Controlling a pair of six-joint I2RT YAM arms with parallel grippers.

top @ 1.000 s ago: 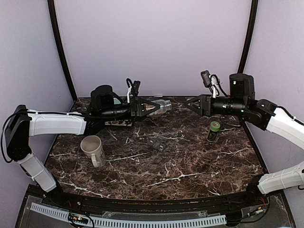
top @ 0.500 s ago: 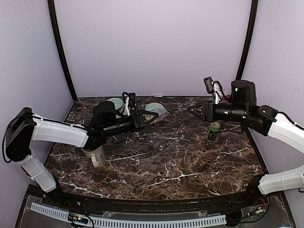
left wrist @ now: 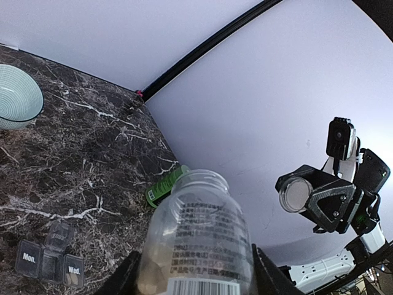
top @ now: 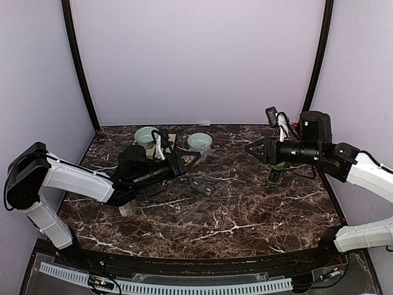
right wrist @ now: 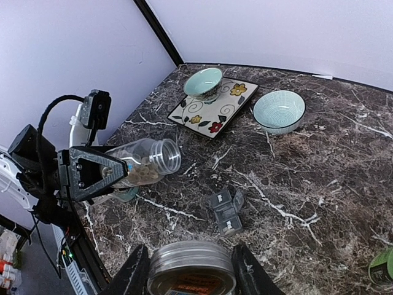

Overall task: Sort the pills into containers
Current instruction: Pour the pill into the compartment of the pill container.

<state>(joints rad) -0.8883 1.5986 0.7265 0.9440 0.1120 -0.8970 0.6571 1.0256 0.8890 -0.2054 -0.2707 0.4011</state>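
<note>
One clear bottle point(right wrist: 144, 165) is lying nearly level above the marble table point(right wrist: 319, 160), uncapped, holding tan pills point(right wrist: 136, 175); the left gripper point(top: 187, 158) is clamping it. The right gripper point(top: 255, 149) is pinching one round lid point(right wrist: 191, 269). One pill organizer point(right wrist: 226, 212) is sitting below with its middle flap raised, near two pale bowls point(right wrist: 279, 112), one point(right wrist: 203, 82) on a flowered plate point(right wrist: 233, 101), and one green bottle point(left wrist: 164, 187).

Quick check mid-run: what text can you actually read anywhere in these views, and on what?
"Mon." on one compartment lid of the pill organizer, left wrist view.
"Wed." on another lid of the same organizer.
pill bottle label: fine print and a barcode, too small to read.
bottle cap: orange print, too blurred to read.
</note>
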